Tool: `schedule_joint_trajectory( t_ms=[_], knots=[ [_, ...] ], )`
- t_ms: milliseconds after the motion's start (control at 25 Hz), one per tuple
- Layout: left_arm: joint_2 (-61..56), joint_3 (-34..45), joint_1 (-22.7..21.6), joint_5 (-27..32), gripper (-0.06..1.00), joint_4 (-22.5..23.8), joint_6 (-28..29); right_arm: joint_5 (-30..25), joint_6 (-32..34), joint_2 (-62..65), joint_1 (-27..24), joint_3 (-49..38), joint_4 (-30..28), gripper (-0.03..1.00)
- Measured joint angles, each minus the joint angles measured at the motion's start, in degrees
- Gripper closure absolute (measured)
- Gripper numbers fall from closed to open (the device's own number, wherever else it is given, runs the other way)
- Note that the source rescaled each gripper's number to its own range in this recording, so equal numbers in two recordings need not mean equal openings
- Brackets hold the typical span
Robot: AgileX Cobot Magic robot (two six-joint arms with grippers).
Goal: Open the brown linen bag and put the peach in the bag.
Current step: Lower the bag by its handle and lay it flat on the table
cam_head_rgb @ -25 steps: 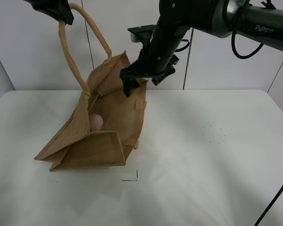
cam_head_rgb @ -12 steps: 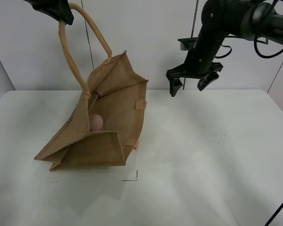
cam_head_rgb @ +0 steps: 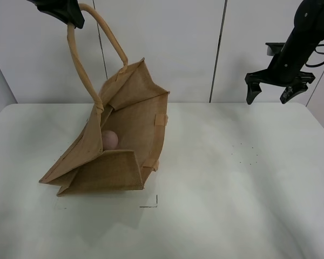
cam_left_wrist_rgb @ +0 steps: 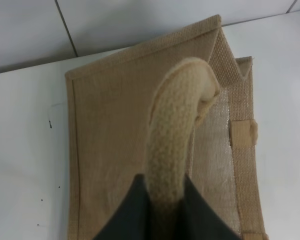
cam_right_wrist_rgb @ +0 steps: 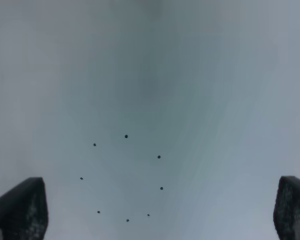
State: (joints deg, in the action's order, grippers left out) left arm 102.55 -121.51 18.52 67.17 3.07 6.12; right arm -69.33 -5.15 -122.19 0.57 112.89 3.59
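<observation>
Just white table (cam_head_rgb: 232, 210), perhaps panelled wall (cam_head_rgb: 167, 43).

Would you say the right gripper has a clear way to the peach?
Probably yes: the left gripper holds the bag by its handle, the mouth gapes toward the open right gripper, and the peach shows inside.

Exterior high, frontal; wrists downward; right shares table dots (cam_right_wrist_rgb: 126, 136).

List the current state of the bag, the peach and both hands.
brown linen bag: mouth open, tilted, resting on the table.
handle: held up by the left hand.
peach: inside the bag.
left hand: shut on the handle.
right hand: open, empty, raised away from the bag.
</observation>
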Motion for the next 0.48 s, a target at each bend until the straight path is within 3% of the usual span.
schedule_joint_trajectory(
  t_ms=[200,480],
  knots=[
    [0.00,0.00,0.00,0.00,0.94,0.00,0.00,0.06,0.00,7.08,-0.11,-9.02,0.00,-0.03],
    [0.00,0.00,0.00,0.00,0.94,0.00,0.00,0.06,0.00,29.74,-0.11,-35.91,0.11,-0.03]
  ],
)
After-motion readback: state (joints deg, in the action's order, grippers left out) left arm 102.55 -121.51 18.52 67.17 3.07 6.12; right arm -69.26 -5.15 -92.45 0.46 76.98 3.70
